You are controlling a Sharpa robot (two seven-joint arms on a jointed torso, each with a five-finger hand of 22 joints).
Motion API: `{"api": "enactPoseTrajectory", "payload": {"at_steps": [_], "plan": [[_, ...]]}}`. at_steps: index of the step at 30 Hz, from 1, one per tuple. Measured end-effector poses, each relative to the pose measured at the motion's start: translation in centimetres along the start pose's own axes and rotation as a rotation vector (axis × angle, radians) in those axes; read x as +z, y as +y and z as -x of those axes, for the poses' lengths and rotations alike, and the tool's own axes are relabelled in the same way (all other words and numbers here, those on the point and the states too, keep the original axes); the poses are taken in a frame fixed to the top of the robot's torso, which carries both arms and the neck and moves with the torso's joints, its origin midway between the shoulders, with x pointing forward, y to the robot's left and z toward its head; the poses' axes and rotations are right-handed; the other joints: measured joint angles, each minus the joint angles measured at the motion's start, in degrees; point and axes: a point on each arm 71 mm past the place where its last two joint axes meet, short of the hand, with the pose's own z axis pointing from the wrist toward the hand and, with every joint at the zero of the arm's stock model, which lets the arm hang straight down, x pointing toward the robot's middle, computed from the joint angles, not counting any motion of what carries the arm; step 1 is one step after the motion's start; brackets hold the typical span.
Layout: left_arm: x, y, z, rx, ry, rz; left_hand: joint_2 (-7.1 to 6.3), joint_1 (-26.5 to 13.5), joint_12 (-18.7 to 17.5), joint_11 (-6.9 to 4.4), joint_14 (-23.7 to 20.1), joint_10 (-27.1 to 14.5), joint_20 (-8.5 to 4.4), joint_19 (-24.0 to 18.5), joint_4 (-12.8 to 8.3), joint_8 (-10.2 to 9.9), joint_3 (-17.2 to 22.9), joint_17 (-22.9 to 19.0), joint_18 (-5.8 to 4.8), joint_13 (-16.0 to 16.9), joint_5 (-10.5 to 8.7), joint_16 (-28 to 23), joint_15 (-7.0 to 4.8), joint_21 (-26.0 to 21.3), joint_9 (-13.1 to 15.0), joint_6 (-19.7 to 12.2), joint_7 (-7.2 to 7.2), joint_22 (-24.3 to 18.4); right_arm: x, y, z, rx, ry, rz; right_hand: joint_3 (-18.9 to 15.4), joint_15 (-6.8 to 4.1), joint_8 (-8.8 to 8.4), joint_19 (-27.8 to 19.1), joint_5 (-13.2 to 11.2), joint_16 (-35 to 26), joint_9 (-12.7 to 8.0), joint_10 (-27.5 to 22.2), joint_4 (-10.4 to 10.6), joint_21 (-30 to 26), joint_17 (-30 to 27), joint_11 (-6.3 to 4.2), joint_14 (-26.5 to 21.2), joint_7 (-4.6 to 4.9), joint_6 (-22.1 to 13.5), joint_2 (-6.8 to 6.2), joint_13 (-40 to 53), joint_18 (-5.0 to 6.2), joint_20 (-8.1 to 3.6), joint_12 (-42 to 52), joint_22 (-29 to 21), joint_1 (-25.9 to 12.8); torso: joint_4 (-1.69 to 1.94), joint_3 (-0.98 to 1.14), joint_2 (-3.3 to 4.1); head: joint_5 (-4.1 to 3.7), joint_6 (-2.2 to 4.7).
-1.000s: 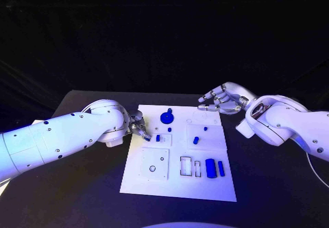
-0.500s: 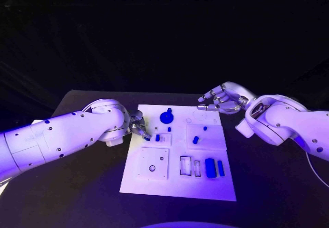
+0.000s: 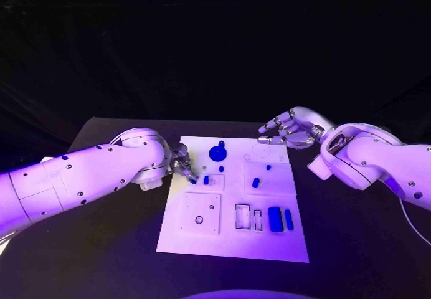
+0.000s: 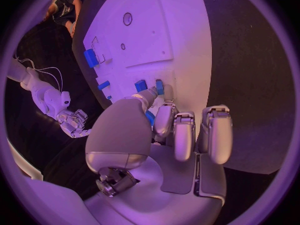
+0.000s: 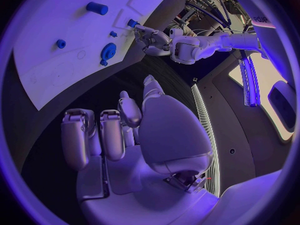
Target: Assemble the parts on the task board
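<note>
- Lying in the middle of the head view on the black table (image 3: 108, 249), the white board (image 3: 235, 240) is carrying all the blue parts.
- Reaching in from the left edge of the frame, the left hand (image 3: 182, 167) is hovering at the board's left edge, its fingers bent downward toward a small blue block (image 3: 205, 180); the left wrist view is showing a fingertip (image 4: 150, 94) right beside that block (image 4: 141, 85), but I cannot tell whether it is grasping it or only touching it.
- A second small blue piece (image 4: 160, 87) is sitting just beside the block in the wrist view.
- Coming in from the right edge, the right hand (image 3: 289, 130) is hanging above the board's upper right corner, fingers loosely curled and apart, nothing in it; the right wrist view is showing the same released hand (image 5: 119, 130) well away from the parts.
- A round blue disc with a stem (image 3: 217, 151) is standing near the top centre of the board, with a tiny blue peg (image 3: 222, 168) just below it.
- A blue cylinder (image 3: 256, 183) is lying right of centre, tilted, with a small dot (image 3: 268, 167) above it.
- In the lower right of the board, a wide blue bar (image 3: 276, 219) and a narrow bar (image 3: 288, 218) are lying side by side, next to two pale rectangular slots (image 3: 242, 215).
- A small oval hole (image 3: 199, 219) is showing in the lower left panel of the board.
</note>
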Motion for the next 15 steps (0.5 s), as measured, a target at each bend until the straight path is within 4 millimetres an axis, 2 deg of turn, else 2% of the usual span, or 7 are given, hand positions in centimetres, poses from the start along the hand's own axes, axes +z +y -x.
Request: {"api": "enactPoseTrajectory", "payload": {"at_steps": [9,15], "plan": [[0.1,-0.16,0.04,0.007,0.008,0.006,-0.71,-1.2,0.0,-0.13,0.0,0.1,0.0,0.0,-1.2,0.6,1.2,0.0,0.0,-0.5,-0.02,0.0,0.0,0.0,0.5,0.2,0.19,0.0,-0.07,0.05,-0.02,0.0,0.002,0.001,0.0,0.0,0.0,0.0,0.0,0.0,0.0,0.0,0.0,0.0,0.0,0.0,0.0,0.0,0.0,0.0,0.0,0.0,0.0,0.0,0.0,0.0,-0.01,0.02,-0.01,-0.09,-0.02],[0.2,-0.3,0.03,0.01,0.009,0.016,-1.58,-3.6,0.0,-0.55,0.0,0.6,-0.21,0.2,-3.1,0.9,3.1,0.0,0.0,-0.2,0.02,0.0,-0.42,0.4,1.0,0.3,0.25,0.0,-0.12,0.05,-0.01,0.0,0.002,0.002,0.0,0.0,0.0,0.0,0.0,0.0,0.0,0.0,0.0,0.0,0.0,0.0,0.0,0.0,0.0,0.0,0.0,0.0,0.0,0.0,0.0,0.0,0.03,-0.02,-0.02,-0.23,-0.04]]}}
